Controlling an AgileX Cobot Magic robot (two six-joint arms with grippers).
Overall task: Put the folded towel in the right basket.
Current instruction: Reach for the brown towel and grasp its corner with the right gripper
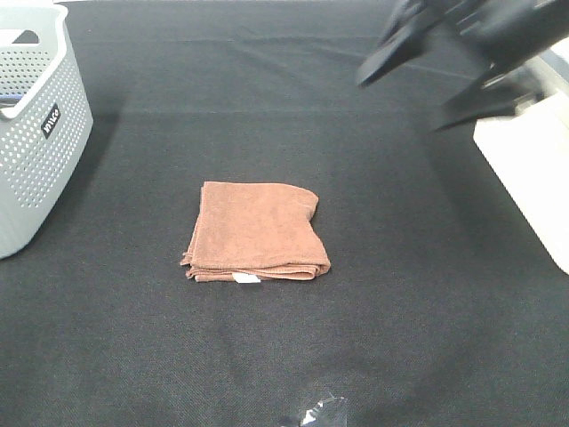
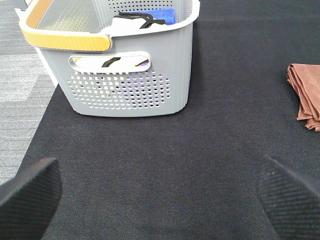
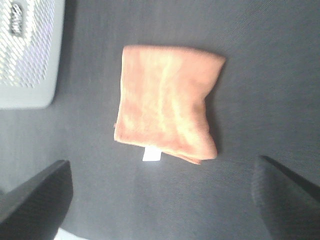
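The folded brown towel point(image 1: 258, 233) lies flat in the middle of the black table, with a small white tag at its front edge. It also shows in the right wrist view point(image 3: 167, 102) and at the edge of the left wrist view point(image 2: 306, 95). My right gripper point(image 1: 400, 105) is open and empty, blurred, and high above the table at the back right, well away from the towel. Its fingers point(image 3: 35, 200) frame the towel from above. The white right basket point(image 1: 533, 169) is partly visible at the right edge. My left gripper point(image 2: 160, 200) is open and empty, over the bare table in front of the grey basket.
A grey perforated basket point(image 1: 36, 133) with a yellow handle point(image 2: 70, 41) stands at the left edge and holds a blue cloth point(image 2: 159, 15) and dark items. A small clear shiny piece point(image 1: 318, 414) lies at the table's front edge.
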